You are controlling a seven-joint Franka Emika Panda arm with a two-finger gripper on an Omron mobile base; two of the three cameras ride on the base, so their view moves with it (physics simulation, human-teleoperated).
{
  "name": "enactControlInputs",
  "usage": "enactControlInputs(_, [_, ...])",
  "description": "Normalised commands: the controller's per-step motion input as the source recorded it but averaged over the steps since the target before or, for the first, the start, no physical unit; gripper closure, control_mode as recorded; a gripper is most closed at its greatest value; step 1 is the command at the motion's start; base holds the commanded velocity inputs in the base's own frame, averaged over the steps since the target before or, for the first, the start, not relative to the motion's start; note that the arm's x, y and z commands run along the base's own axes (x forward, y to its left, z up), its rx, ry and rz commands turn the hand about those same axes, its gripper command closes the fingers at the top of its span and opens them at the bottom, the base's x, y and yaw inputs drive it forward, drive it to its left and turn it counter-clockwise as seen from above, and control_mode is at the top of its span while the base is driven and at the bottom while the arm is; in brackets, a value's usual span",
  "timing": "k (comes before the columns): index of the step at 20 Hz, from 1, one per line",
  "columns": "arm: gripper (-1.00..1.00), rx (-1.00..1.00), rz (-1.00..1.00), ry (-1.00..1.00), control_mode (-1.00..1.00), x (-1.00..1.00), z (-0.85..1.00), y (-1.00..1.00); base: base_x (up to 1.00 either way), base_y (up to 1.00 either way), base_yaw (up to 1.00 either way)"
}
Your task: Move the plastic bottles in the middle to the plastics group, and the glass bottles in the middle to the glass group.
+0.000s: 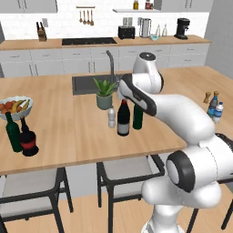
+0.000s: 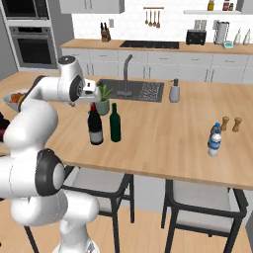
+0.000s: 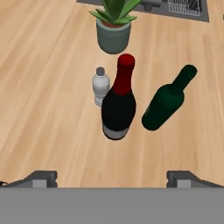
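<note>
Counted three middle bottles: wine bottle (image 3: 118, 109), green bottle (image 3: 165, 105), plastic bottle (image 3: 100, 86). Gripper (image 3: 112, 177) wide, empty, fingertips in view.

Wine bottle (image 3: 118, 109), green bottle (image 3: 165, 105), clear plastic bottle (image 3: 100, 86) upright mid-counter.

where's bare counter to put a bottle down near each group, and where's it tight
Bare wood lies right of the squat red-labelled bottle, between it and the middle cluster. More lies left of the blue-labelled bottles, toward the green bottle. It is tight in the middle: small plastic bottle, wine bottle and green bottle stand close, the potted plant just behind.
</note>
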Motion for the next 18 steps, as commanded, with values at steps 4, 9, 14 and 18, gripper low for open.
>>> enactControlInputs(4, [-1.0, 0.06, -0.01, 0.0, -1.0, 0.4, -0.33, 0.0, 0.0, 0.0, 0.0])
enactControlInputs(9, [-1.0, 0.0, -0.03, 0.0, -1.0, 0.54, -0.19, 0.0, 0.0, 0.0, 0.0])
enactControlInputs(14, [-1.0, 0.0, -0.03, 0.01, -1.0, 0.33, -0.01, 0.01, 0.0, 0.0, 0.0])
enactControlInputs(18, [-1.0, 0.0, -0.04, 0.03, -1.0, 0.22, -0.21, 0.0, 0.0, 0.0, 0.0])
